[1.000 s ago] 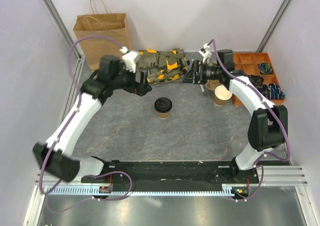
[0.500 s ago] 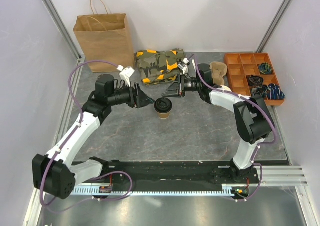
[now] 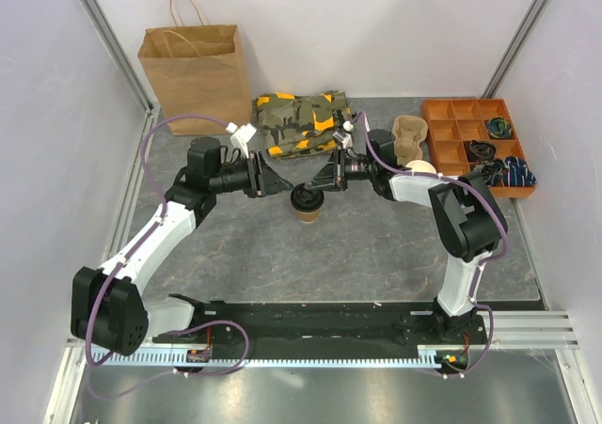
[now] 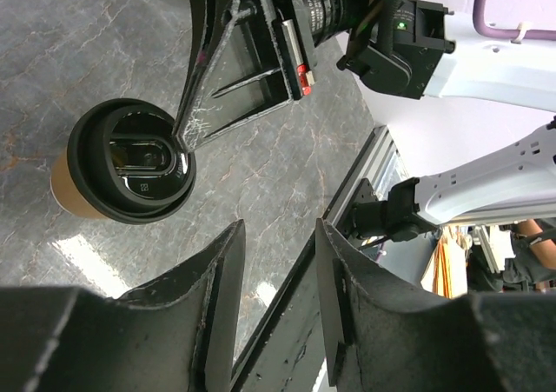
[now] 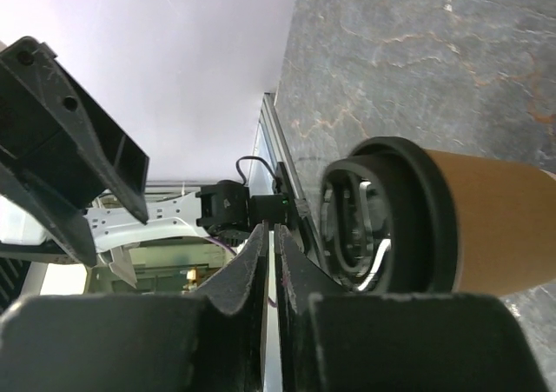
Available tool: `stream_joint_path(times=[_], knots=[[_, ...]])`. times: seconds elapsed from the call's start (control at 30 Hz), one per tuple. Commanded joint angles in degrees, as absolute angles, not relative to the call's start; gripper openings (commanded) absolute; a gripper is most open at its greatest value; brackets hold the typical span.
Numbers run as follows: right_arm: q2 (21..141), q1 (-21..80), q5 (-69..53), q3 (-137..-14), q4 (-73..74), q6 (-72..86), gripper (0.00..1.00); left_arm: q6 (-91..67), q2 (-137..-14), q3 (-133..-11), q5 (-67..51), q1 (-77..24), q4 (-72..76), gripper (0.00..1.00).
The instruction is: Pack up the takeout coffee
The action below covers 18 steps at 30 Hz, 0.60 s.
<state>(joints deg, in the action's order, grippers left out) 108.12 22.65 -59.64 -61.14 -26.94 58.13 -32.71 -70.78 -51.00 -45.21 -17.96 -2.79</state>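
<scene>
I see the takeout coffee (image 3: 307, 201) standing upright on the grey table (image 3: 376, 255), about mid-table, black lid on. Both arms reach in toward it from opposite sides. The left pincer (image 3: 285, 185) hovers well above the cup's lid height, a little to its left; in the left wrist view its fingers stand partly spread with nothing between them, and the cup lies beyond their tips. The right pincer (image 3: 318, 183) comes in from the right, its fingers pressed almost together with only a thin slit between them, gripping nothing. Its tips sit at the rim of the lid; I cannot tell whether they touch it. At the back left stands the paper bag (image 3: 196, 76), well apart from the cup. A camouflage cloth (image 3: 301, 123) lies behind the pincers, with the pulp carrier tray (image 3: 406, 137) and the orange compartment box (image 3: 470, 128) to its right.
</scene>
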Motion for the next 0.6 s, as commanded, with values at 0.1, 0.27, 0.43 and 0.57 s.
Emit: stream_joint_path(times=[0.1,0.27,0.43,0.57], knots=[[110.2,22.9,-60.9,-60.3,-25.5,53.8,0.10,-35.0,-72.3,-50.1,-46.5,-17.8,1.5,0.43],[111.6,22.8,-60.7,-61.2,-21.9,50.6,0.10,-36.2,-74.4,-49.9,-47.2,-17.8,2.9,0.37],[112.8,22.9,-60.6,-61.5,-19.3,48.8,0.08,-36.8,-76.3,-49.8,-48.0,-17.8,4.5,0.28],[113.1,22.9,-60.4,-62.2,-17.0,47.1,0.07,-37.4,-77.2,-49.6,-48.8,-17.8,5.4,0.26]])
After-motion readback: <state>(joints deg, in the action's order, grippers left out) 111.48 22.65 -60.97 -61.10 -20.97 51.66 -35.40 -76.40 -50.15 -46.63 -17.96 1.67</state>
